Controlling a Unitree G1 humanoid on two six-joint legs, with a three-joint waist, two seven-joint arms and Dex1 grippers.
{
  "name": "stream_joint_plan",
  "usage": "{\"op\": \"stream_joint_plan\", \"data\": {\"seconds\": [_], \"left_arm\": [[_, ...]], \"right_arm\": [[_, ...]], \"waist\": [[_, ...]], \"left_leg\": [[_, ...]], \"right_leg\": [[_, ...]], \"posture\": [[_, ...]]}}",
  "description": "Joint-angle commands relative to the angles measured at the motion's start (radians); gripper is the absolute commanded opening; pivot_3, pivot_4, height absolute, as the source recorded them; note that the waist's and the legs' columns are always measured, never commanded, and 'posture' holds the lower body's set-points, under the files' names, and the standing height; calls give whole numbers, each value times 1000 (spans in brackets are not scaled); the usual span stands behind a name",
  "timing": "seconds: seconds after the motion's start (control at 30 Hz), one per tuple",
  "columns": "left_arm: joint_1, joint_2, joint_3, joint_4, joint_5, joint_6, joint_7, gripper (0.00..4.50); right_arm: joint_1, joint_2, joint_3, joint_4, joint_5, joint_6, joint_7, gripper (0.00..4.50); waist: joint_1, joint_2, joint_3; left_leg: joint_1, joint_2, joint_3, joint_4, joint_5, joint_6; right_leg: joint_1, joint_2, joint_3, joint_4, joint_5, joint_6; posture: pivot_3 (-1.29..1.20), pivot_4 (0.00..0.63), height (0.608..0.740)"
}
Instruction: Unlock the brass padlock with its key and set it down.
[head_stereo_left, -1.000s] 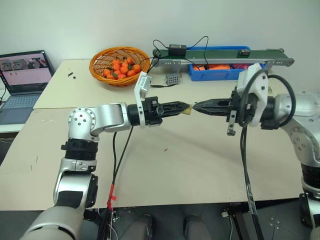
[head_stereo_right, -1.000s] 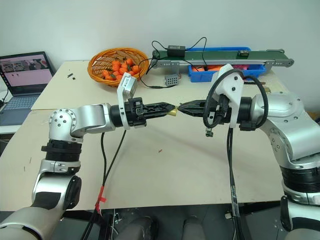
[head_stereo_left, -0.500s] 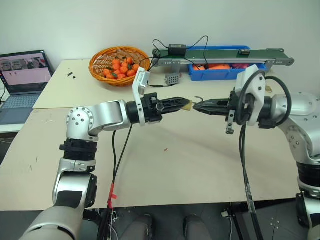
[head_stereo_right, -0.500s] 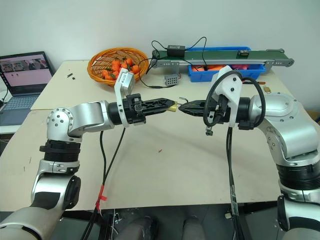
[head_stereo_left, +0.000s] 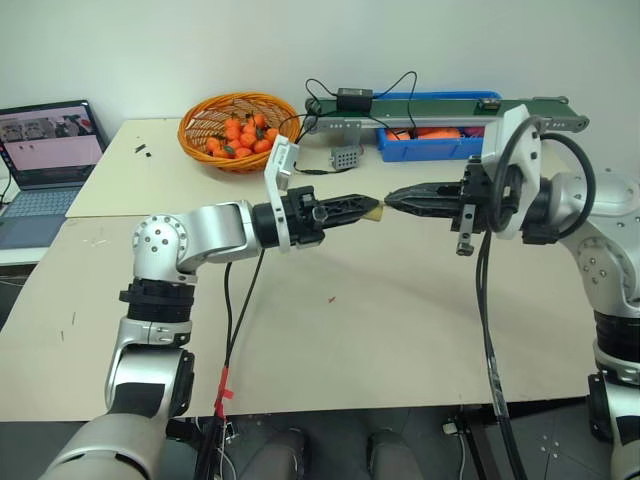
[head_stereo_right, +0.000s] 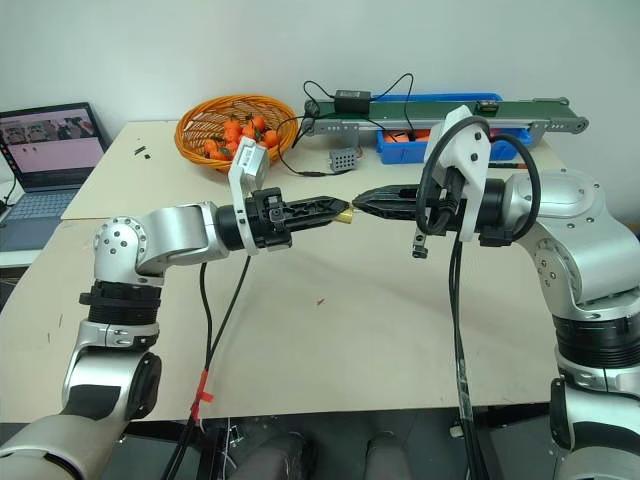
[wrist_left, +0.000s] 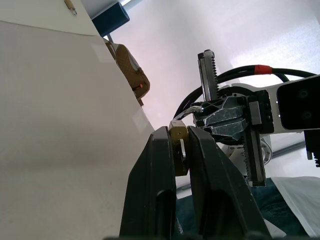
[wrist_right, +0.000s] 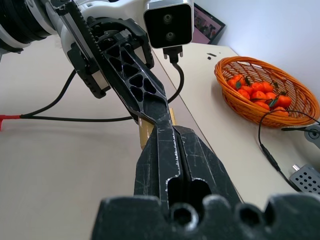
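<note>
Though tiny, the brass padlock (wrist_left: 177, 151) likely hard, rigid and smooth-sided, so apt to twist or slip in a pinch; best gripped across the flat faces of the body, shackle and keyway left free. Held that way now above the table (head_stereo_left: 400, 320), clamped between the fingers of the left gripper (head_stereo_left: 372, 209), which points toward the right gripper (head_stereo_left: 392, 198). Right gripper clenched tight, tips just beside the lock; key too small to make out, so cannot tell whether pinched there. Likely thin, stiff and easily dropped, best held by its round head. Well behind, at the far edge, an orange basket (head_stereo_left: 240, 130) of oranges, a blue bin (head_stereo_left: 425, 146), a conveyor (head_stereo_left: 440, 112) with cables, and a laptop (head_stereo_left: 45, 165) off to the left. Nothing between lock and tabletop beneath.
</note>
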Motion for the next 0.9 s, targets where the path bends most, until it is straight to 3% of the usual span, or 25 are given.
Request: {"op": "stream_joint_plan", "data": {"seconds": [0.03, 0.4, 0.63, 0.9], "left_arm": [[0, 1, 9, -48, -36, -14, -6, 0], [10, 4, 6, -61, -48, -24, 3, 0], [17, 15, 6, -56, -34, -17, -10, 0], [52, 57, -1, -25, 101, 28, -90, 0]], "right_arm": [[-7, -15, -16, 0, -25, -40, 10, 32], [-11, -1, -19, 39, -52, -67, 20, 32], [-47, -70, -103, 16, 63, 53, 48, 32], [-13, -135, -136, 29, 56, 51, 44, 32]], "waist": [[0, 0, 0], [0, 0, 0], [1, 0, 0], [-2, 0, 0]], "left_leg": [[0, 0, 0, 0, 0, 0], [0, 0, 0, 0, 0, 0], [-1, 0, 1, 0, 0, 0], [0, 0, 2, 0, 0, 0]], "right_leg": [[0, 0, 0, 0, 0, 0], [-1, 0, 0, 0, 0, 0], [-1, 0, 1, 0, 0, 0], [-1, 0, 1, 0, 0, 0]], "posture": [[0, 150, 740], [0, 150, 740], [0, 150, 740], [0, 150, 740]]}}
